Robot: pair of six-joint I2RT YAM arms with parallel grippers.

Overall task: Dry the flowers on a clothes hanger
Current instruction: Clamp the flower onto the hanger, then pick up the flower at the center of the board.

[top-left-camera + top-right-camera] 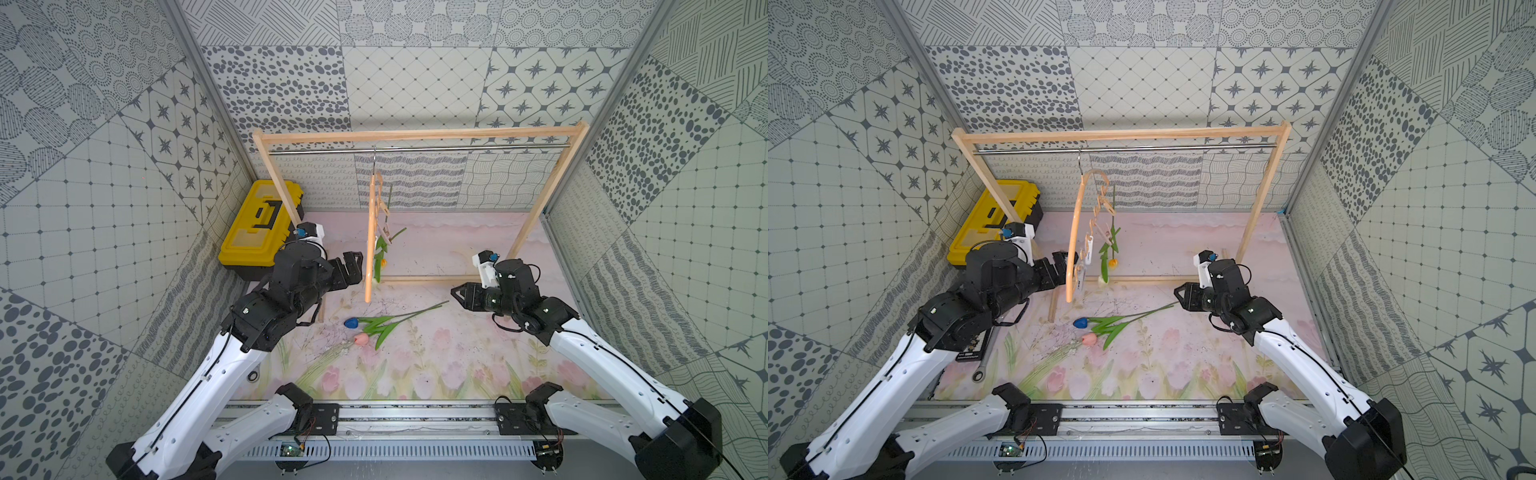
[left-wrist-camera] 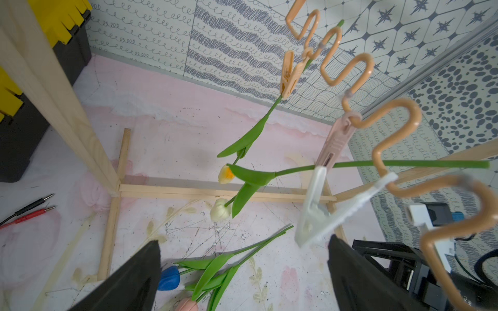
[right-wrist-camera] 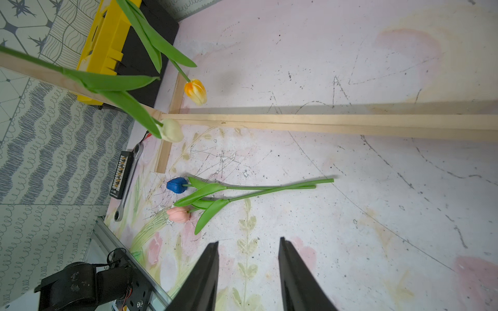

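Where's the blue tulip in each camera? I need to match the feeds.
In a top view: blue tulip lies on the mat, mid-picture.
In a top view: same spot, slightly left of centre.
Left wrist: nearer the camera than the hanging cream tulip.
Right wrist: near the wrench.
Shared landmark: pink tulip lying beside it, in all four.
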